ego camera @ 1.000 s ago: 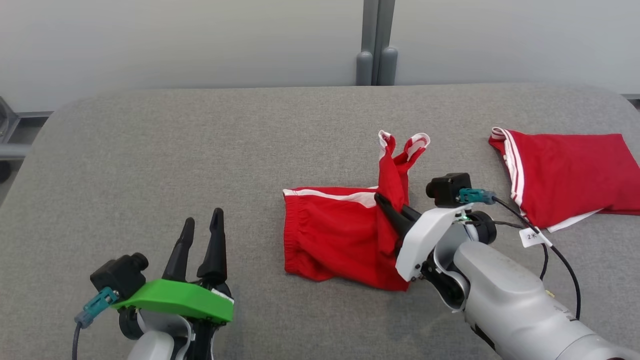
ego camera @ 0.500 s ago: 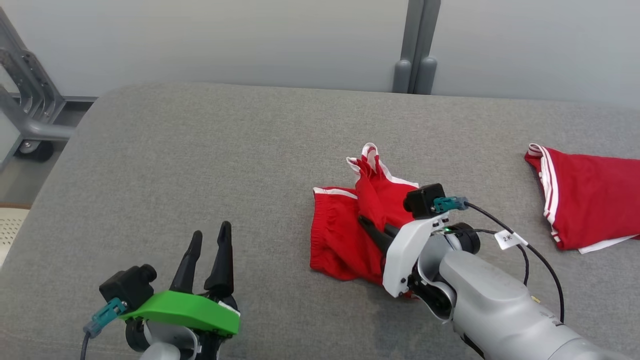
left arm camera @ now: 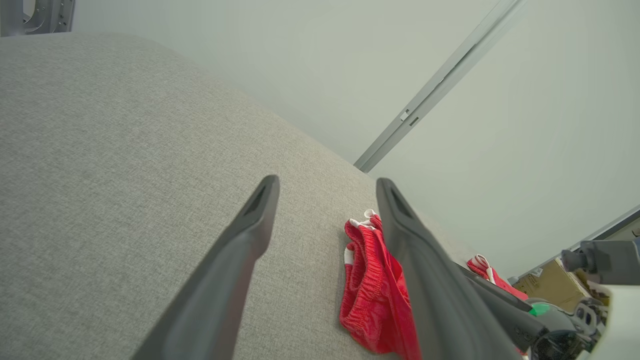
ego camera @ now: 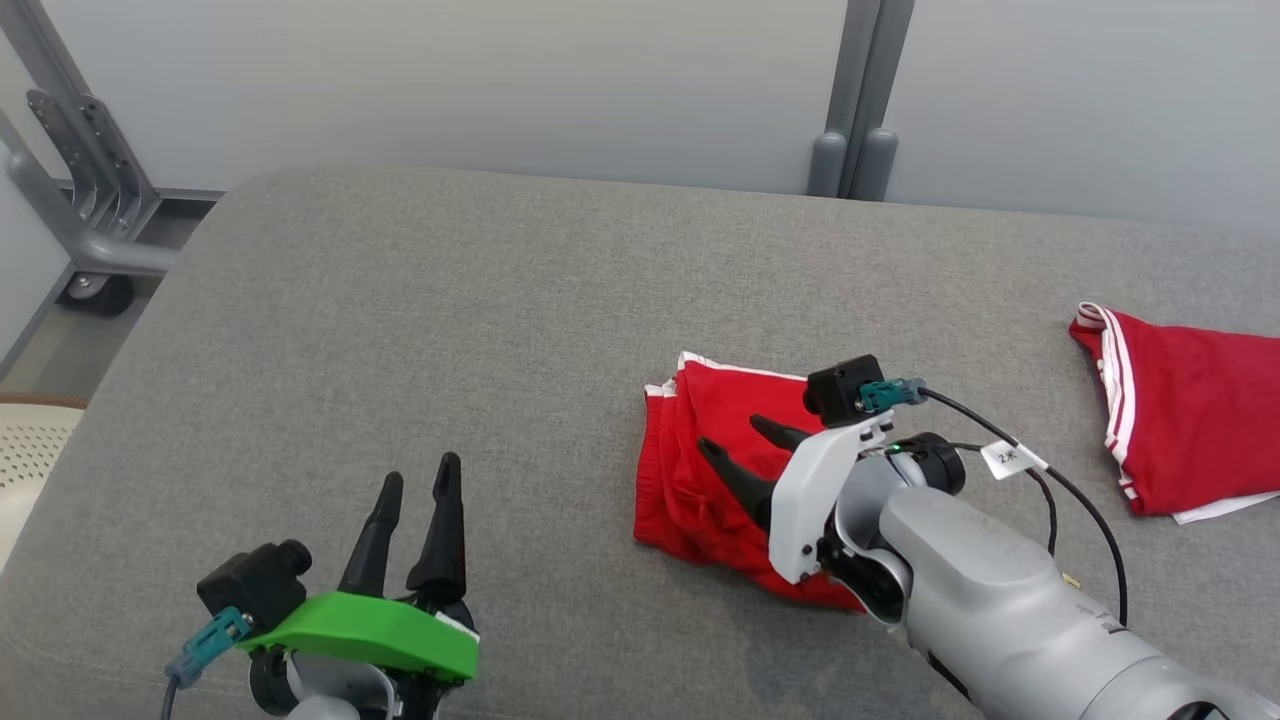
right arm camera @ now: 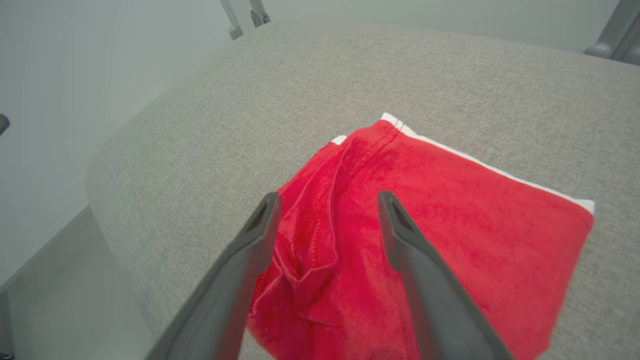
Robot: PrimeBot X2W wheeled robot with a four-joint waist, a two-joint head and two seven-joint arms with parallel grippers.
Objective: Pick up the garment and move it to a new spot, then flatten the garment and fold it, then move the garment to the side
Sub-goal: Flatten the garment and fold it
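Right now the red fabric shorts with white trim (ego camera: 700, 470) lie folded into a rough rectangle on the grey cloth-covered table (ego camera: 400, 300), a little right of its middle and nearer the front edge than the back. Its left side is bunched into ridges, while the rest lies fairly flat with a white band along the far side. The right gripper (ego camera: 730, 433) hangs over the shorts with its two dark fingers spread apart and nothing between them; whether the tips touch the cloth I cannot tell. The left gripper (ego camera: 421, 468), under its green housing, sits by the front edge toward the left corner, well apart from the shorts, its fingers parted and empty. A second red garment with white stripes (ego camera: 1190, 410) lies at the table's right edge.
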